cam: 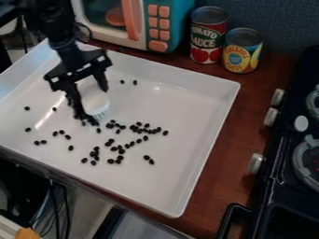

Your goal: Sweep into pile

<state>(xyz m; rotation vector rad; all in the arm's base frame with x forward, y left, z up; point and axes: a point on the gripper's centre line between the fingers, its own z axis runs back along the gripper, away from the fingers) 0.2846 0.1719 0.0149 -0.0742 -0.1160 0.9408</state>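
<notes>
Inside the white tray (177, 102), I have my gripper (92, 94) pinching a white brush (94, 101), bristles down near the tray floor. Pile's partly there at best, I'd say: a loose clump of black beans (133, 127) sits around the tray's middle (more smear than heap), with others trailing towards its near edge. Strays to collect: a couple towards the tray's far wall, several scattered towards its left side, some right by the brush. Plenty of sweeping to go; I'd gather outliers inward next.
</notes>
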